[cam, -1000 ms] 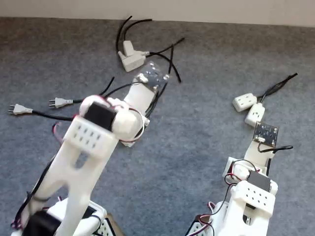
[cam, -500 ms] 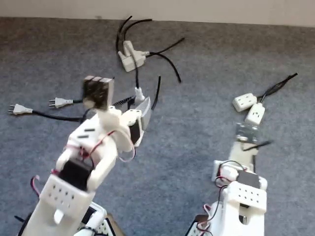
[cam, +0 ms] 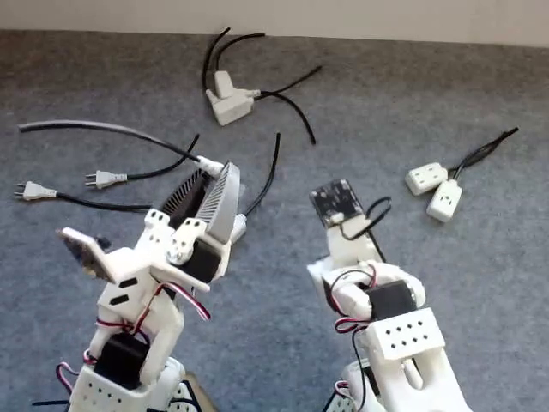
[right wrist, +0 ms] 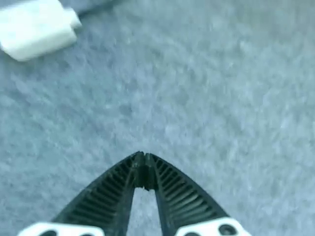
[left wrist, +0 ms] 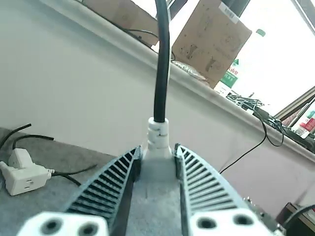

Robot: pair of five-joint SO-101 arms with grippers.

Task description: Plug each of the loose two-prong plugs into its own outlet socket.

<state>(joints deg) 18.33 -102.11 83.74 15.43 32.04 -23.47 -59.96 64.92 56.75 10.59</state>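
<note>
Both arms have moved over the last second: the left arm has risen and turned its fingers up, and the right arm has swung from the right-hand sockets towards the middle of the surface.

A white plug [cam: 207, 160] [left wrist: 158, 133] is clamped between the fingers of the left tool [cam: 213, 172] [left wrist: 157, 151] and held clear of the surface. Its black cable [cam: 103, 130] [left wrist: 161, 59] leaves the plug and arcs through the air to the left side of the high view. Two more loose plugs [cam: 103, 178] lie flat on the grey surface [cam: 360, 103] just left of that tool, side by side, each with a dark lead.

The far socket pair [cam: 230, 101] [left wrist: 22, 176] sits near the wall, well apart from the held plug, with several black leads curling around it. A second socket pair [cam: 436, 189] lies at the right, the two blocks touching.

The right tool [right wrist: 143, 169] is clenched on nothing, its ribbed tips meeting above bare surface. A white socket block [right wrist: 37, 27] lies beyond it; which one it is I cannot tell. The right arm [cam: 373, 296] stands between the left arm [cam: 141, 292] and the right-hand sockets.
</note>
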